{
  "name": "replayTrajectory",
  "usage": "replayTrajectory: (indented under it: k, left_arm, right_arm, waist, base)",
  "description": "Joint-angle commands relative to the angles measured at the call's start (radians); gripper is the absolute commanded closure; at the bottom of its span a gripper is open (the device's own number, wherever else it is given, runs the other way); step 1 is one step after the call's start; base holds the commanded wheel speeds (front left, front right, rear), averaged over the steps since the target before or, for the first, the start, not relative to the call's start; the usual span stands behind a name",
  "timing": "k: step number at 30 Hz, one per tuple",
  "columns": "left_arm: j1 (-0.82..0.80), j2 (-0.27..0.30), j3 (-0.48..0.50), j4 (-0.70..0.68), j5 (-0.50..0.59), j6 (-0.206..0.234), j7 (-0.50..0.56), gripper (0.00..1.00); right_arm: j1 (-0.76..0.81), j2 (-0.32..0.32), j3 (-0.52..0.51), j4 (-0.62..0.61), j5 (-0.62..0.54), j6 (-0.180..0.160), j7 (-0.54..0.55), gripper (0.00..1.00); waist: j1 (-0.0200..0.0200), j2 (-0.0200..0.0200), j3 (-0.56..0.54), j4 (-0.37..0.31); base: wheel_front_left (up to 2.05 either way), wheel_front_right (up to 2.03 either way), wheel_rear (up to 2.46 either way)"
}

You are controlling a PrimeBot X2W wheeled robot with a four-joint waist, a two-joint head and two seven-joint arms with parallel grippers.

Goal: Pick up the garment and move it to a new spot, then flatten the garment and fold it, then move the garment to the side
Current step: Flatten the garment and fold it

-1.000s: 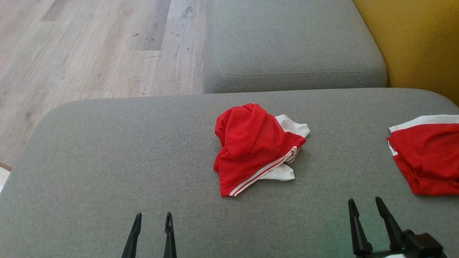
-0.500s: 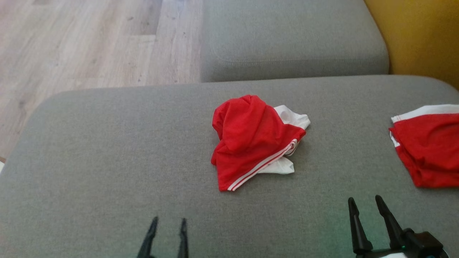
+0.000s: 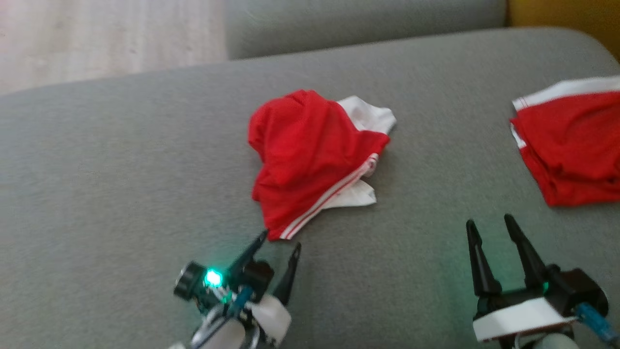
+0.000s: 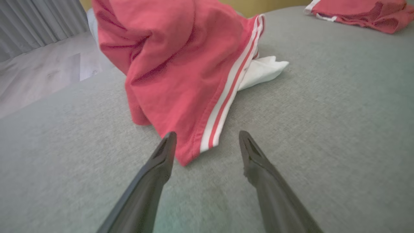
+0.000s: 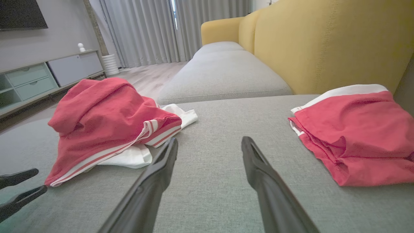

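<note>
pickup step: red garment (image 3: 310, 155) lies crumpled mid cushion (image 3: 121, 169). left gripper (image 3: 281, 239) wide open, empty, low over the cushion's near part; right gripper (image 3: 488, 220) likewise. next, probably: ease left forward, pinch striped hem (image 4: 220, 110).

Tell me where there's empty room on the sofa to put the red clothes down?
The biggest bare patch is the grey cushion left of the crumpled garment. A narrower strip lies between it and the second red garment, beyond the right gripper. It's crowded at the crumpled garment's near corner, where the left gripper is.
</note>
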Motion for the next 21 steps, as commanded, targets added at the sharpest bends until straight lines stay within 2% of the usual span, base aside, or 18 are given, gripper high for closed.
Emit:
replayTrajectory:
  k: [1, 7, 8, 9, 10, 15, 21]
  left_arm:
    - [-0.041, -0.001, 0.016, -0.006, -0.005, 0.011, -0.001, 0.00]
    - [-0.154, -0.001, -0.033, 0.138, -0.072, 0.031, 0.020, 0.00]
    - [-0.164, -0.001, -0.038, 0.153, -0.085, 0.034, 0.017, 0.04]
    - [-0.174, -0.001, -0.043, 0.166, -0.096, 0.039, 0.011, 0.71]
    - [-0.181, -0.001, -0.048, 0.175, -0.106, 0.042, 0.003, 1.00]
    - [-0.205, -0.001, -0.083, 0.169, -0.163, 0.020, -0.024, 1.00]
    - [-0.275, -0.001, -0.169, -0.006, -0.239, -0.037, -0.035, 1.00]
  right_arm:
    - [-0.034, -0.019, 0.023, -0.034, 0.010, 0.007, -0.006, 0.00]
    - [-0.070, -0.022, 0.027, -0.035, 0.037, 0.007, -0.006, 0.00]
    - [-0.075, -0.022, 0.028, -0.034, 0.039, 0.007, -0.006, 0.00]
    - [-0.078, -0.022, 0.028, -0.033, 0.041, 0.007, -0.006, 0.00]
    - [-0.081, -0.021, 0.028, -0.033, 0.042, 0.007, -0.006, 0.00]
    - [-0.089, -0.012, 0.035, -0.026, 0.047, 0.007, -0.006, 0.00]
    - [-0.083, 0.009, 0.039, -0.015, 0.048, 0.007, -0.006, 0.00]
  waist:
    - [-0.0004, 0.0000, 0.051, -0.051]
    - [-0.0004, 0.0000, 0.101, -0.109]
    - [-0.0004, 0.0000, 0.103, -0.117]
    - [-0.0004, 0.0000, 0.105, -0.124]
    - [-0.0004, 0.0000, 0.106, -0.130]
    - [-0.0004, 0.0000, 0.097, -0.160]
    - [-0.0004, 0.0000, 0.062, -0.189]
  base:
    - [0.00, 0.00, 0.00]
    - [0.00, 0.00, 0.00]
    - [0.00, 0.00, 0.00]
    - [0.00, 0.00, 0.00]
    - [0.00, 0.00, 0.00]
    - [0.00, 0.00, 0.00]
    - [0.00, 0.00, 0.00]
